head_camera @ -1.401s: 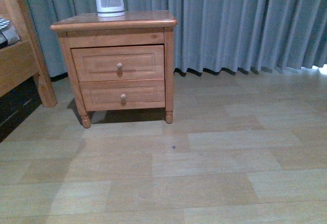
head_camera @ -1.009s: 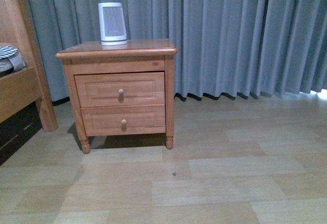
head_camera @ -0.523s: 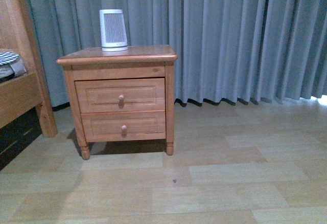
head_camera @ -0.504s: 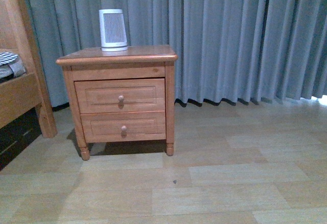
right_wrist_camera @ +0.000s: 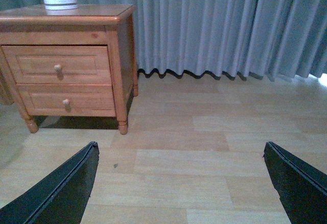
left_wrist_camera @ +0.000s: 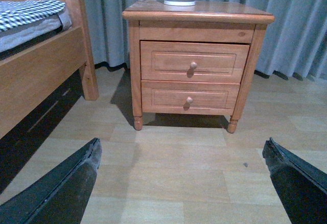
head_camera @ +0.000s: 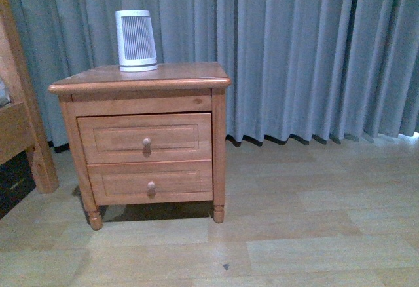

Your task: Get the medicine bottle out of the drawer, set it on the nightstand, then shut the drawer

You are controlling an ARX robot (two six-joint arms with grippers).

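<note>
Nothing of the task was done yet, as far as I could judge. The nightstand stood in front of the grey curtain, and its upper drawer sat shut, flush with the frame, its round knob untouched. The lower drawer beneath it was shut as well. I could not see the medicine bottle in any view. I took it to be inside the closed upper drawer, since the nightstand's top carried only the white ribbed device near its back edge.

Both arms were well short of the nightstand, over the bare floor in front of it. The left end effector had its fingers spread wide and held nothing. The right end effector was spread wide too and just as empty. The bed frame stood beside the nightstand.

Everything remained: closing in on the nightstand, pulling the knob, lifting the bottle out, setting it on the tabletop beside the device, then pushing the drawer home.
</note>
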